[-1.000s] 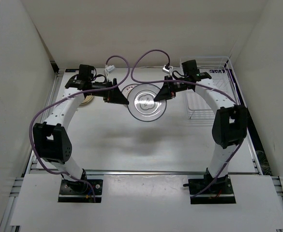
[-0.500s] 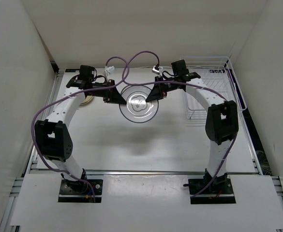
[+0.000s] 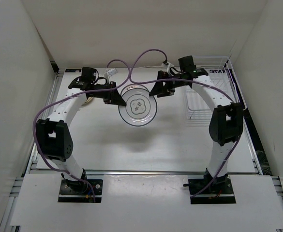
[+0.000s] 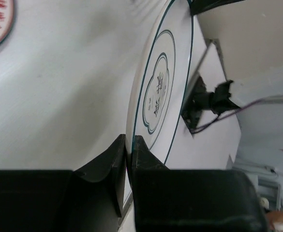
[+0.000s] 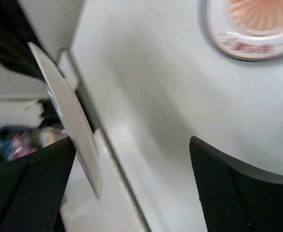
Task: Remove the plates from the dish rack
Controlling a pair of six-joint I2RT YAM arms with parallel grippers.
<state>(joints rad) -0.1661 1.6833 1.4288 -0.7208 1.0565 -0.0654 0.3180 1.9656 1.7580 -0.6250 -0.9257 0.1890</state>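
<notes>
Left gripper (image 4: 129, 147): jaws pinched down on the rim of the large plate (image 3: 137, 105), with the edge sandwiched between both fingers (image 4: 113, 164).

The plate is off the table (image 3: 180, 145), over its far-middle, between the two grippers. It is tilted so one face looks up at the top camera.

That face is white, with a thin dark ring just inside the rim, a scalloped dark outline further in and small dark characters at the centre. The right wrist view shows it nearly edge-on, as a thin pale sliver.

Right gripper (image 5: 131, 145): jaws spread wide, the plate's rim still between them. It sits at the plate's far-right rim; can't tell if a finger touches it.

Second plate (image 5: 257, 24) lies flat on the table. It has an orange sunburst centre, a band of red characters and a dark green edge line.

Dish rack (image 3: 202, 107): white wire grid at the table's far-right corner, partly beneath the right arm and well apart from the held plate. It looks empty.
</notes>
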